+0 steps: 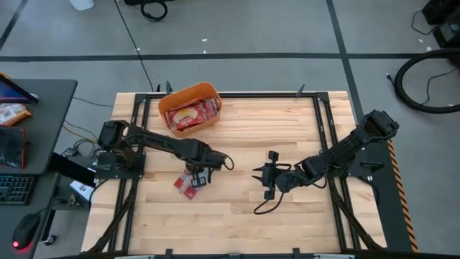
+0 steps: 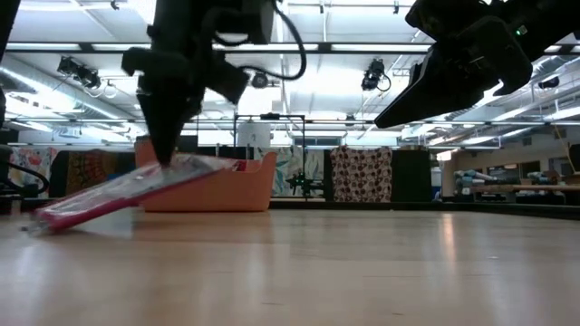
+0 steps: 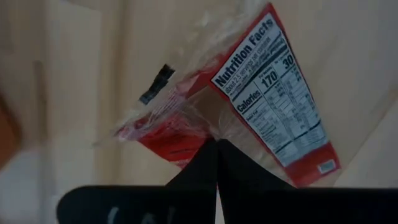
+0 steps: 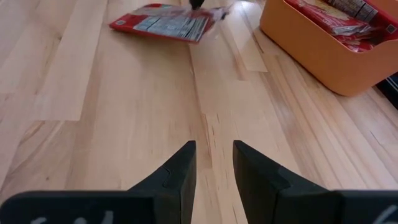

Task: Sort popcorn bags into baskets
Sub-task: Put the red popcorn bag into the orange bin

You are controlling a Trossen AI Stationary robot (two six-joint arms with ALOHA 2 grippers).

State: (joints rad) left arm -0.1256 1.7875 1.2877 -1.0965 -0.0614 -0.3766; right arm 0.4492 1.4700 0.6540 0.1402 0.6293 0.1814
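Note:
One red popcorn bag point(image 1: 189, 182) with a white nutrition panel point(image 3: 277, 106) sits under my left gripper point(image 1: 202, 173), which is shut on it near the table's middle. The bag also shows in the low view point(image 2: 118, 192) and the right wrist view point(image 4: 163, 22). The orange basket point(image 1: 188, 108) stands at the table's far side, left of centre, with several red packets point(image 4: 336, 23) lying inside. My right gripper point(image 1: 264, 178) hangs open above bare wood right of the bag, and its fingers point(image 4: 214, 155) point toward the bag and the basket point(image 4: 323, 46). My left gripper point(image 3: 216, 146) pinches the bag between its two fingers at an edge of the wrapper point(image 3: 211, 124), near the bag's raised end point(image 2: 186, 165). The fingers come from above, pointing down. The bag hangs tilted, and its lower end point(image 2: 50, 220) rests on the table.
The black frame rails point(image 1: 327, 137) run along the table's left and right sides. Open wood point(image 1: 237, 216) lies between the grippers and toward the near edge. A side desk with a keyboard and mouse point(image 1: 18, 187) stands to the left.

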